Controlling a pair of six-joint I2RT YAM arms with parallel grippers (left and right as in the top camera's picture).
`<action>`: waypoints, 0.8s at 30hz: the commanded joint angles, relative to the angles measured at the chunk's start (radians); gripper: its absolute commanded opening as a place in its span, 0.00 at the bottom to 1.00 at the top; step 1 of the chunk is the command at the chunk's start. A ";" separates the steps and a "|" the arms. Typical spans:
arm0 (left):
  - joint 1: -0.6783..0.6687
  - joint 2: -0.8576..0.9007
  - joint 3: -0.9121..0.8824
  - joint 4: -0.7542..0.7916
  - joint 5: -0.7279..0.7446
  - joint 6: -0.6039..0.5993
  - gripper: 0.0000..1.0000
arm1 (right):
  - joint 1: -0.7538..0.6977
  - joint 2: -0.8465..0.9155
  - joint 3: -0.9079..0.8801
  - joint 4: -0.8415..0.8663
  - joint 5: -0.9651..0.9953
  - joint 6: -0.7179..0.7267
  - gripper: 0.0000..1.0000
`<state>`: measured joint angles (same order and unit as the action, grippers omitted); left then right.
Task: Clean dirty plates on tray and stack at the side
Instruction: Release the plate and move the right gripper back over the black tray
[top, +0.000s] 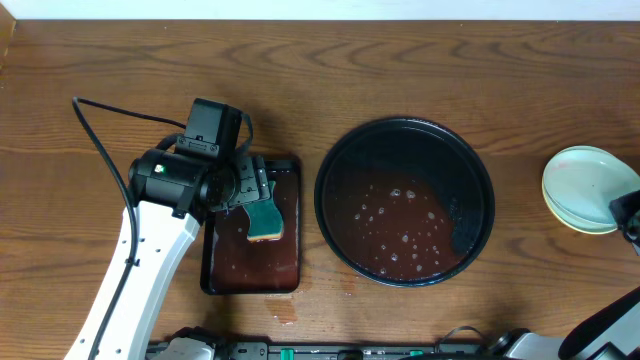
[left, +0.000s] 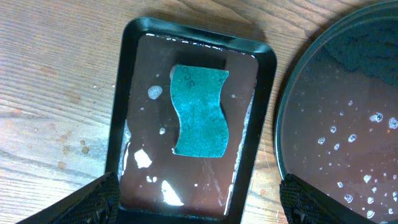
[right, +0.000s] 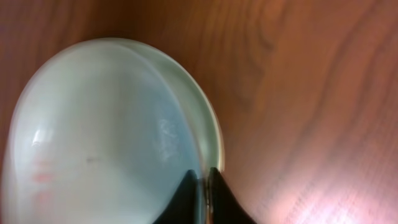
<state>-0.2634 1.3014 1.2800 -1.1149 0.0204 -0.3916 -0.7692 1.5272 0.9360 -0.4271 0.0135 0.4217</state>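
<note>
The plates are held stacked above the bare wood at the far right, pale mint on top. My right gripper is at the stack's right edge. In the right wrist view it is shut on the plates' rims, with a paler rim of a lower plate showing beneath. The round black tray lies in the middle, holding no plates, only brownish water with bubbles. My left gripper hangs open and empty over a teal sponge.
The sponge lies in a small rectangular dark tray with shallow soapy water, left of the round tray. A black cable runs over the table at the left. Water drops lie near the front edge.
</note>
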 joint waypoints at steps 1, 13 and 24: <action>0.003 0.000 0.020 -0.002 -0.005 0.006 0.83 | 0.007 -0.036 0.040 0.021 -0.199 -0.075 0.54; 0.003 0.000 0.020 -0.002 -0.005 0.006 0.83 | 0.309 -0.379 0.130 -0.124 -0.591 -0.127 0.58; 0.003 0.000 0.020 -0.002 -0.005 0.006 0.83 | 0.853 -0.610 0.130 -0.330 -0.486 -0.335 0.61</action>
<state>-0.2634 1.3014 1.2800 -1.1152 0.0208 -0.3916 -0.0147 0.9588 1.0611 -0.7403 -0.5369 0.1547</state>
